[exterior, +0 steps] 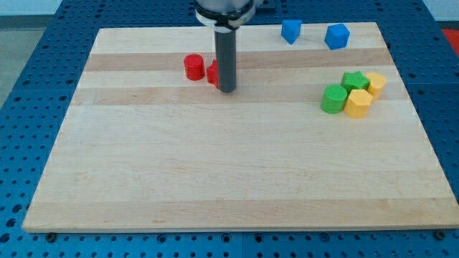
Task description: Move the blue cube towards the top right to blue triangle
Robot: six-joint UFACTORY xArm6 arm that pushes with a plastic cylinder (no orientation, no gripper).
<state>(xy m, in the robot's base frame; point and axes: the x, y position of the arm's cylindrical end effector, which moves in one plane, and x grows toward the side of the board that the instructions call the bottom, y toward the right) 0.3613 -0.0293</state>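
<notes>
The blue cube [336,36] lies near the board's top right edge. A second blue block, the blue triangle [290,31], lies a short way to its left, apart from it. My tip [226,89] rests on the board left of centre near the top, far to the left of and below both blue blocks. It touches or nearly touches a red block [212,72] that the rod partly hides.
A red cylinder [193,67] stands just left of the hidden red block. At the right, a green cylinder [333,99], a green star-like block [354,80] and two yellow blocks [358,103] [375,83] sit in a tight cluster. The wooden board [215,179] is surrounded by a blue perforated table.
</notes>
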